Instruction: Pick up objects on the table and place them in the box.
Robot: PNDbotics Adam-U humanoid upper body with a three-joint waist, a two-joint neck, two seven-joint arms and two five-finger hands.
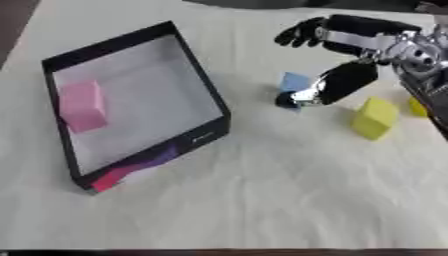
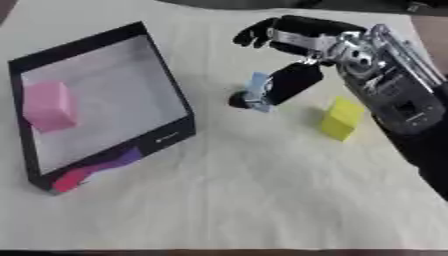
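A light blue block lies on the white cloth to the right of the box. My right hand comes in from the upper right and hovers over it, open. Its fingers hang relaxed beyond the block, and the thumb is in the air above the block, its tip well clear of the cloth. A yellow block stands to the right of the hand. The black box with a pale floor lies tilted at the left, with a pink block inside it.
A second small yellow thing shows at the right edge, partly behind my forearm. A pink and purple patch sits at the box's near outer wall. The white cloth stretches toward me.
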